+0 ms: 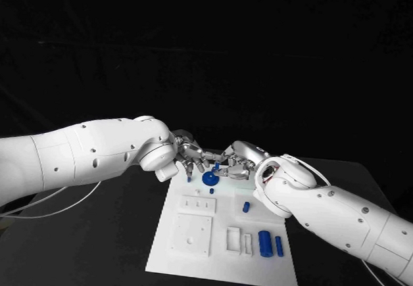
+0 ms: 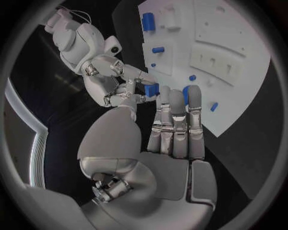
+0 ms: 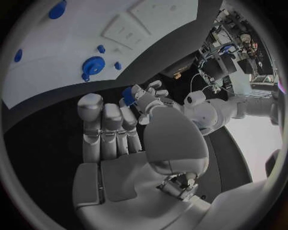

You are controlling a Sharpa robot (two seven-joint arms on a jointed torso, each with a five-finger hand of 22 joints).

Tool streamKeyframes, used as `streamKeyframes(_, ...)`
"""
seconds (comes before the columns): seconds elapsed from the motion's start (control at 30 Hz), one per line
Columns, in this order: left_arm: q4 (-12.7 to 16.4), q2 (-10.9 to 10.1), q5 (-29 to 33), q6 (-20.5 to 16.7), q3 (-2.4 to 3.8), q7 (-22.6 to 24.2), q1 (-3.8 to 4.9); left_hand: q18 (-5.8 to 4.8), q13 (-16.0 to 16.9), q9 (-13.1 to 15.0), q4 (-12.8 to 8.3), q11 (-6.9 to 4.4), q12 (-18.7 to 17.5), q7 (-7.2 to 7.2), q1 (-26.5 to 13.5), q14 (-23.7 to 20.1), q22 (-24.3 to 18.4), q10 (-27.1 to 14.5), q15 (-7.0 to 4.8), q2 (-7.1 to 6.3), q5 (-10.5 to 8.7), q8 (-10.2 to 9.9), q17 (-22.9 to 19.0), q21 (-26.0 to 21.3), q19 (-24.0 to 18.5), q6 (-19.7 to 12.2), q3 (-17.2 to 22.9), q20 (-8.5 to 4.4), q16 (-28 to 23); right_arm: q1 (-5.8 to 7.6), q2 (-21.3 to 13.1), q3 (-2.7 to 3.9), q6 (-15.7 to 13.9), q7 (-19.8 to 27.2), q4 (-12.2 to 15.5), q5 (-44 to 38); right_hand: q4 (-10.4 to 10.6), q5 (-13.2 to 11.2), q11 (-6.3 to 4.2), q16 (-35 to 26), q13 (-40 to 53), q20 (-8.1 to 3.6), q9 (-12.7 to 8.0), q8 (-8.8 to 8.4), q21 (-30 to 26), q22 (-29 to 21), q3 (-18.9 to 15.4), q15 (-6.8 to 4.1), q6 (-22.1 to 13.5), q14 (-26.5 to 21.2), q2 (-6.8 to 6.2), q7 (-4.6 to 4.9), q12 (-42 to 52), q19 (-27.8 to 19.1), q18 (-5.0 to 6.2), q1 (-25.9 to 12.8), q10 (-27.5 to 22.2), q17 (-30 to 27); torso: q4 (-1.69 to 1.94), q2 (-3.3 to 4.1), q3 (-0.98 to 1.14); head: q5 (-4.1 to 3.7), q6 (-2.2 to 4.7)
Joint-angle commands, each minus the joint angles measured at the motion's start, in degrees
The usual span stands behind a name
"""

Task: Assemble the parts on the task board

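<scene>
Arms, head view: our left arm (image 1: 82, 157) enters from the left edge and our right arm (image 1: 353, 216) from the lower right. They meet just below the frame's centre.
Hands, head view: the left hand (image 1: 188, 153) and right hand (image 1: 243, 164) crowd together over the far end of the task board (image 1: 189, 260), with a small blue piece (image 1: 217, 165) between them.
Risk, head view: we judge the piece could slip out and fall onto the blue gear (image 1: 210, 177) just below, or roll onto the black counter (image 1: 104, 241). The fingers are packed so tightly that one could nudge the other.
Around, head view: a short peg (image 1: 246, 206) lies mid-board, and a thick blue cylinder (image 1: 264, 242) sits at the board's lower right.
Left wrist view: the right hand (image 2: 117, 76) pinches the blue piece (image 2: 151, 89) between its fingertips. Our left hand's fingers (image 2: 174, 120) lie straight and side by side right beside it. We cannot tell whether they touch it or hold anything.
In the way, left wrist view: those straight fingers cover part of the gear (image 2: 186, 95), so we think any seat near it is hard to reach.
Right wrist view: the blue piece (image 3: 127, 95) sits at the right hand's fingertips (image 3: 127, 108), with the left hand (image 3: 150, 93) pressed close against it.
Risk, right wrist view: the gear (image 3: 92, 64) stands well apart from the piece, so we judge that a careless move across could knock it.
</scene>
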Motion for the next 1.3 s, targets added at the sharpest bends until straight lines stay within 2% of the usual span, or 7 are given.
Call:
streamKeyframes(0.03, 0.24, 0.17, -2.25, 1.17, 0.02, -0.76, -0.05, -0.24, -0.06, -0.07, -0.31, 0.12, 0.08, -0.07, 0.26, -0.37, 0.07, -0.34, -0.07, 0.48, 0.13, -0.23, -0.09, -0.25, -0.39, -0.26, 0.02, 0.09, 0.38, -0.01, 0.18, -0.03, 0.97, -0.61, 0.09, -0.96, 0.19, 0.52, -0.17, -0.35, -0.08, -0.15, 0.05, 0.18, -0.26, 4.88, 0.04, -0.07, -0.15, 0.32, -0.57, 0.11, -0.23, 2.99, 0.07, -0.16, -0.05, 0.03, 0.02, 0.02, 0.04, -0.09, 0.02)
streamKeyframes(0.33, 0.28, 0.54, -2.62, 1.9, 0.01, -1.14, -0.17, -0.27, -0.09, -0.26, -0.81, 0.11, 0.15, -0.07, 0.31, -0.41, 0.2, -0.3, -0.09, 0.73, 0.1, -0.25, -0.11, -0.29, -0.41, -0.22, -0.03, 0.07, 0.55, -0.07, 0.76, -0.35, 1.29, -0.64, -0.22, -1.01, 0.2, 0.77, -0.17, -0.39, -0.09, -0.15, 0.04, 0.17, -0.23, 4.9, 0.03, -0.08, -0.2, 0.34, -0.57, 0.13, -0.23, 3.01, 0.05, -0.17, -0.04, 0.06, -0.03, 0.13, 0.11, -0.07, -0.09)
streamKeyframes(0.53, 0.11, 0.86, -2.75, 2.42, 0.0, -1.35, -0.28, -0.23, -0.16, -0.56, -1.23, 0.21, 0.08, 0.06, 0.34, -0.5, 0.3, -0.58, -0.01, 0.95, 0.04, -0.26, -0.19, -0.36, -0.43, -0.59, -0.1, 0.14, 0.58, -0.11, 0.93, -0.47, 1.42, -0.69, -0.27, -1.14, 0.23, 0.88, -0.17, -0.42, -0.11, -0.16, 0.05, 0.19, -0.2, 4.9, -0.02, -0.08, -0.21, 0.34, -0.58, 0.14, -0.25, 3.02, 0.06, -0.21, -0.05, 0.08, -0.02, 0.13, 0.07, -0.11, -0.2)
streamKeyframes(0.97, -0.28, 1.31, -3.08, 3.95, -0.04, -1.61, -0.51, -0.18, -0.28, -2.11, -6.01, 0.28, 0.22, 0.2, 0.64, -0.73, 0.9, -0.93, 0.07, 3.8, 0.32, -0.28, -0.43, -0.67, -0.47, -0.85, -1.48, 0.22, 0.86, -0.12, 1.14, -0.52, 1.3, -0.88, -0.11, -1.45, 0.28, 1.11, -0.16, -0.47, -0.11, -0.15, 0.05, 0.18, -0.16, 4.92, -0.05, -0.07, -0.28, 0.36, -0.6, 0.15, -0.22, 3.04, 0.07, -0.27, -0.04, 0.1, -0.06, 0.08, 0.08, -0.13, -0.42)
streamKeyframes(1.1, -0.4, 1.36, -3.09, 4.1, -0.04, -1.72, -0.52, -0.19, -0.32, -2.3, -7.04, 0.28, 0.21, 0.19, 0.68, -0.74, 1.05, -0.95, 0.06, 4.51, 0.51, -0.27, -0.48, -0.76, -0.46, -0.83, -1.98, 0.21, 0.89, -0.12, 1.16, -0.52, 1.33, -0.93, -0.05, -1.51, 0.32, 1.24, -0.17, -0.48, -0.15, -0.15, 0.05, 0.18, -0.17, 4.92, -0.07, -0.07, -0.28, 0.38, -0.64, 0.15, -0.29, 3.04, 0.08, -0.3, -0.08, 0.11, -0.03, 0.1, 0.1, -0.13, -0.3)
streamKeyframes(1.3, -0.51, 1.42, -3.12, 3.97, -0.04, -1.75, -0.53, -0.19, -0.33, -2.39, -7.35, 0.29, 0.21, 0.22, 0.62, -0.74, 1.12, -0.94, 0.06, 5.04, 0.67, -0.28, -0.5, -0.82, -0.45, -0.89, -2.21, 0.22, 0.9, -0.13, 1.19, -0.52, 1.57, -0.96, 0.23, -1.75, 0.33, 1.36, -0.17, -0.51, -0.17, -0.15, 0.06, 0.2, -0.17, 4.92, -0.06, -0.08, -0.26, 0.37, -0.67, 0.14, -0.3, 3.05, 0.09, -0.27, -0.08, 0.12, -0.03, 0.12, 0.11, -0.11, -0.28)
